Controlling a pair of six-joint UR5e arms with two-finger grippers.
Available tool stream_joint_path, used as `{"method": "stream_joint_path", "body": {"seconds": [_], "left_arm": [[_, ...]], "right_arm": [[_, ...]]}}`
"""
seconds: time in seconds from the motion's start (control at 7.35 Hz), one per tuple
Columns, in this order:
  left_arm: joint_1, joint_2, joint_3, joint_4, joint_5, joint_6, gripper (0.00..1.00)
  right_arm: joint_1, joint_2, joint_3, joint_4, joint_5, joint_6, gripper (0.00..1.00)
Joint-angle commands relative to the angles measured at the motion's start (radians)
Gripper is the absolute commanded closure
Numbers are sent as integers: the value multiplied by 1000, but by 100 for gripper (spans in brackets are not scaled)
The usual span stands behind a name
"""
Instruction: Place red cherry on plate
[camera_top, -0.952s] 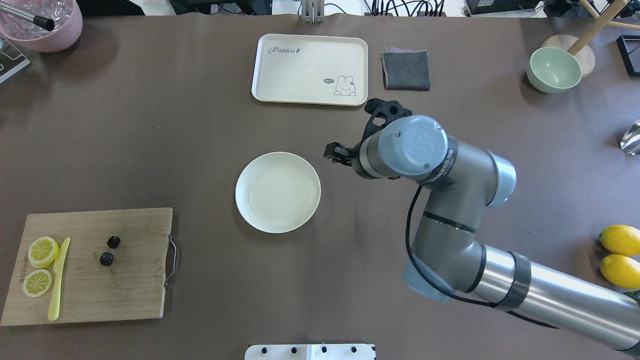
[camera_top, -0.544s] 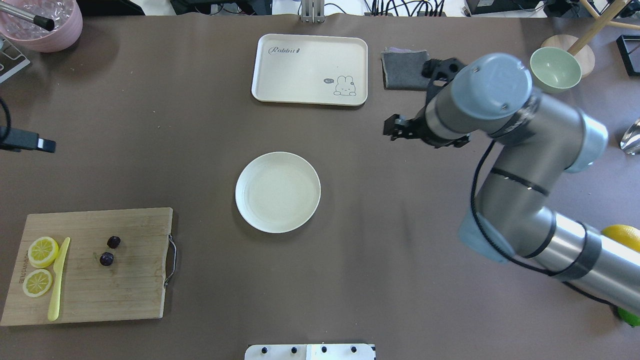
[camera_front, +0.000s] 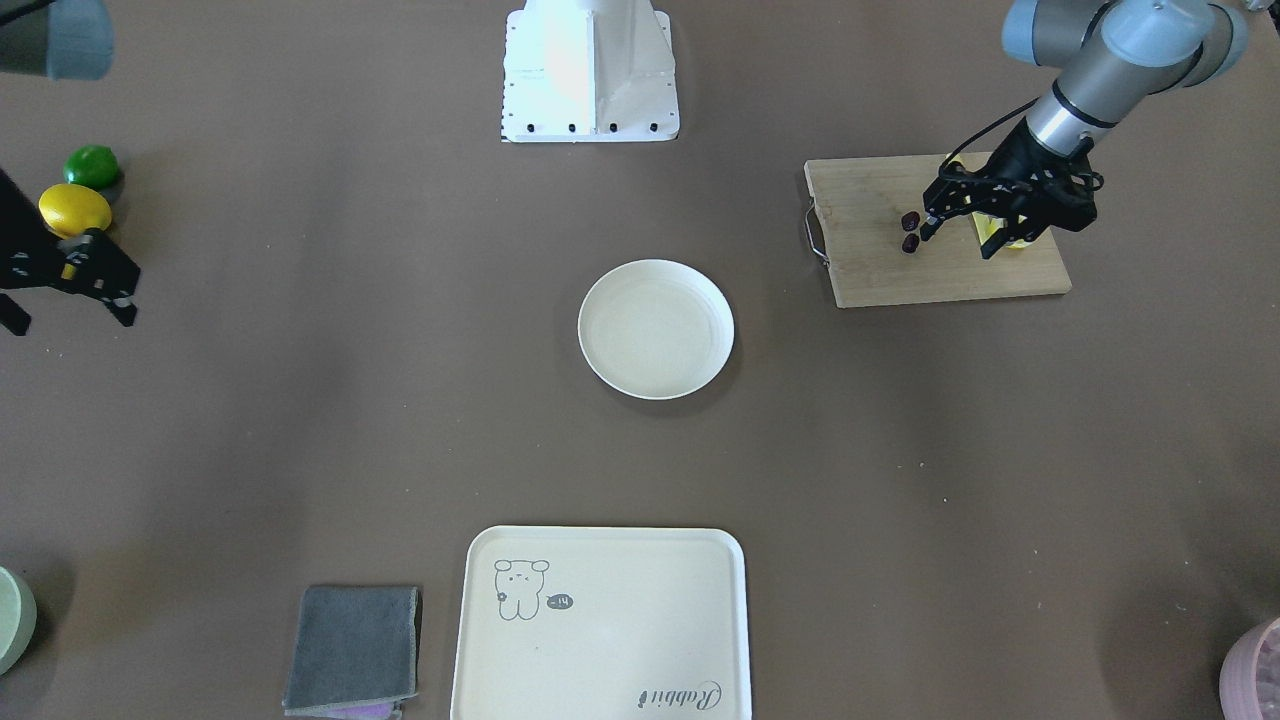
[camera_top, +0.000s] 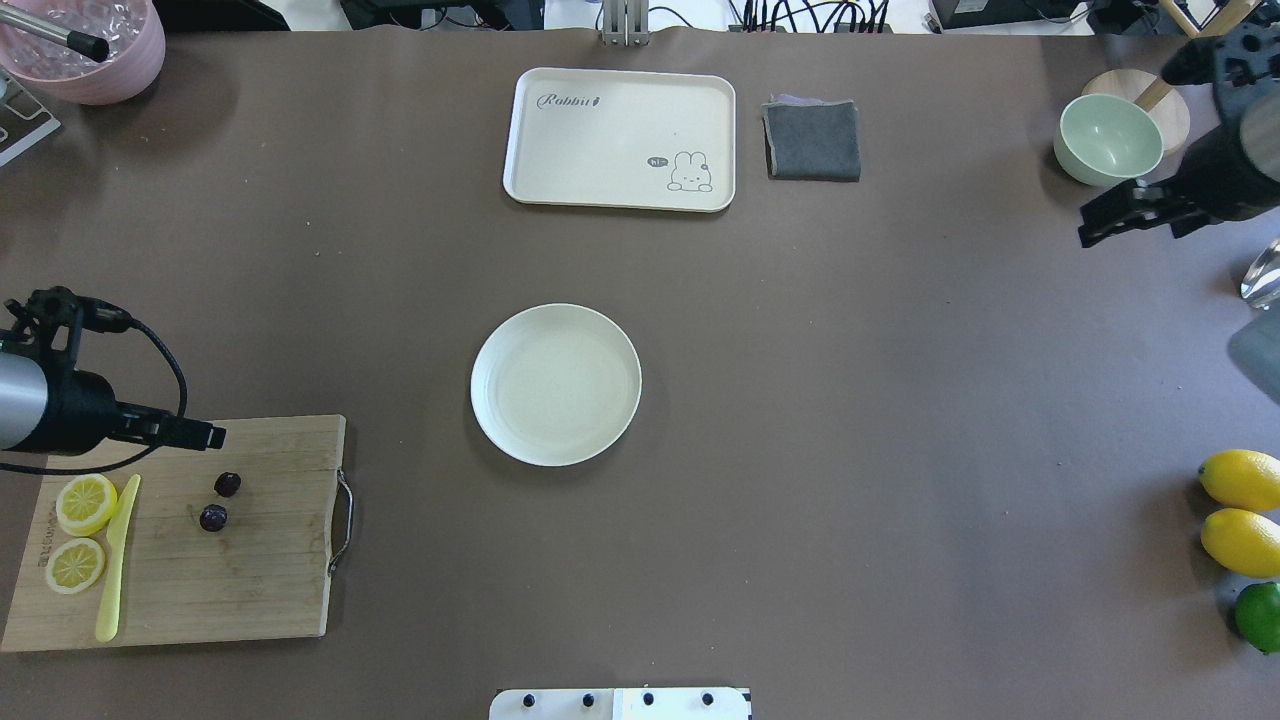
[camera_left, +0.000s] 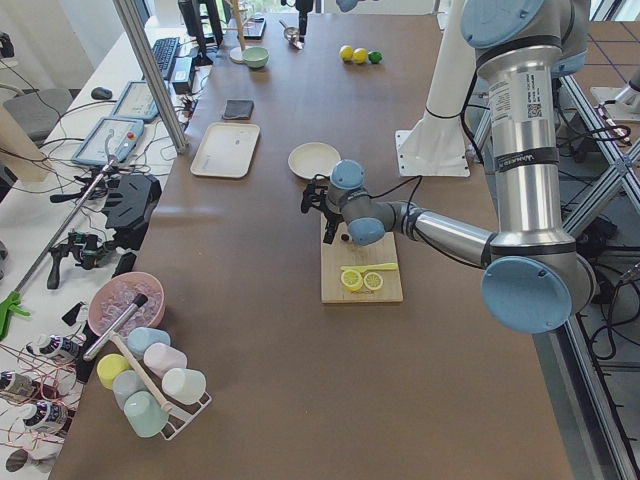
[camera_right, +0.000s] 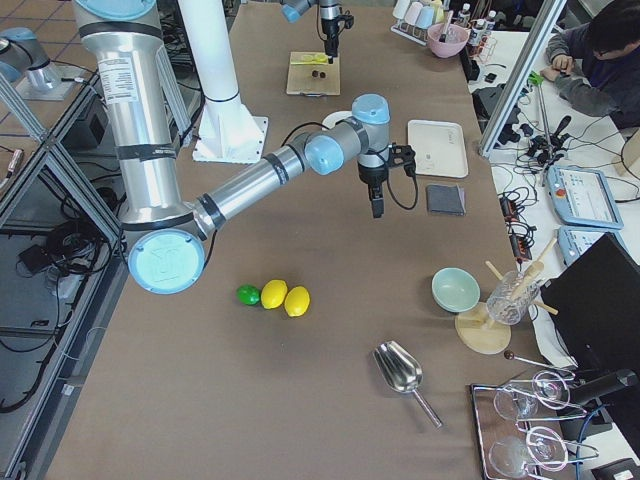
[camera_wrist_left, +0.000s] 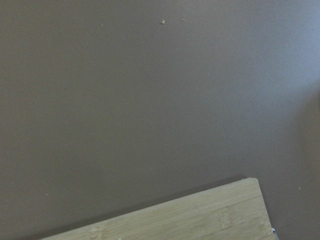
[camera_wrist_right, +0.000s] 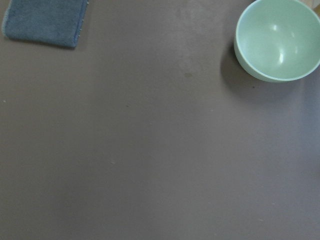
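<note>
The cherry (camera_top: 228, 484), two dark round fruits side by side, lies on the cutting board (camera_top: 250, 570), about midway along it and nearer the board's far edge from the robot. The left end effector (camera_front: 958, 238) hangs over that same part of the board with its fingers spread and nothing between them. In the front-facing view the cherry sits just beside one fingertip, outside the gap, and I cannot tell whether it touches. Two lemon slices (camera_top: 85, 503) and a yellow knife (camera_top: 118, 555) lie at the board's end away from its metal handle. The plate (camera_top: 556, 385) stands bare on the tabletop (camera_top: 800, 450), well apart from the board on its handle side. Farther from the board, past the plate, is a cream tray (camera_top: 600, 140) printed with "Rabbit" and a cartoon rabbit beside a small "hi~" bubble. A mark along the board's short edge is too small to read. The right end effector (camera_front: 68, 318) is far from the board, spread and empty, near a green bowl (camera_top: 1108, 138).
</note>
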Motion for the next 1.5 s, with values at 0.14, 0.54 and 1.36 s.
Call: {"method": "stream_joint_path", "body": {"seconds": [0.14,0.54,1.36], "left_arm": [[86,12,17,3,59,-1,46],[118,6,19,3,82,-3,55],[121,0,4,3,94,-1,100]], "right_arm": [[118,-78,-22,6,66,-186,0],[121,-81,-25,6,61,-186,0],[122,-89,-28,6,58,-186,0]]}}
